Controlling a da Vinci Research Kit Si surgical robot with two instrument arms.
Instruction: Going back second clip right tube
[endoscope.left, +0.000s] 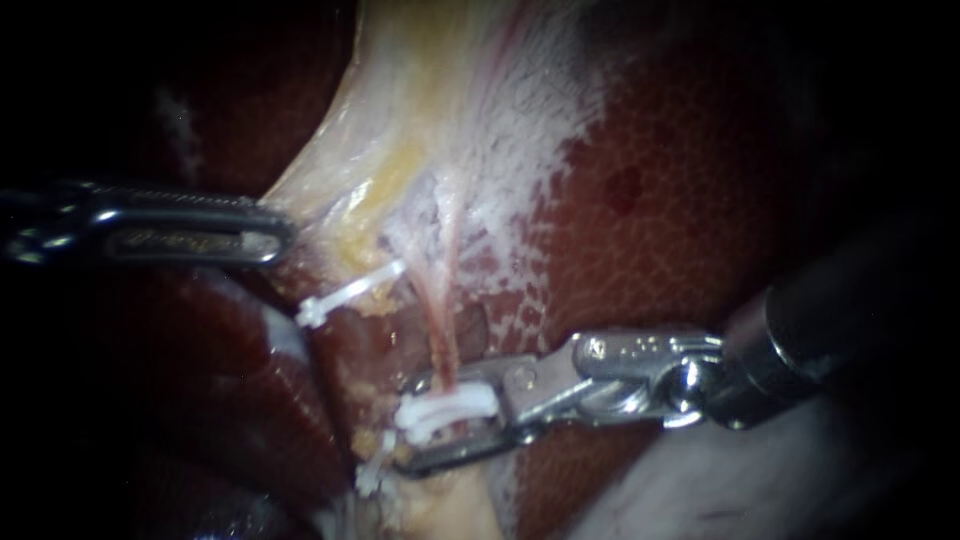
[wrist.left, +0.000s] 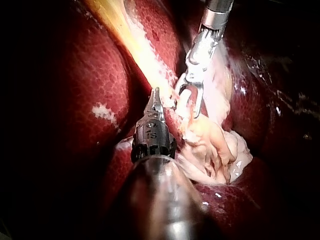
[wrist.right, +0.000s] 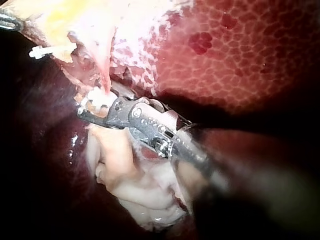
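A thin pink tube (endoscope.left: 446, 325), the right tube, runs down from the pale tissue over the liver (endoscope.left: 680, 220). A white clip (endoscope.left: 450, 408) sits across it. My right instrument (endoscope.left: 405, 427) comes in from the right, its jaws open with this clip in the gap between them. In the right wrist view the same jaws (wrist.right: 87, 107) lie beside the clip (wrist.right: 96, 98). My left instrument (endoscope.left: 283, 236) enters from the left, its jaws shut on the edge of the pale gallbladder tissue (endoscope.left: 400, 120). Its tip (wrist.left: 156, 97) meets that strand in the left wrist view.
Another white clip (endoscope.left: 350, 290) lies slantwise to the left of the tube, seen too in the right wrist view (wrist.right: 50, 50). A third clip (endoscope.left: 370, 472) shows lower down. Pale loose tissue (wrist.right: 130, 175) lies under the right instrument's shaft (endoscope.left: 800, 340).
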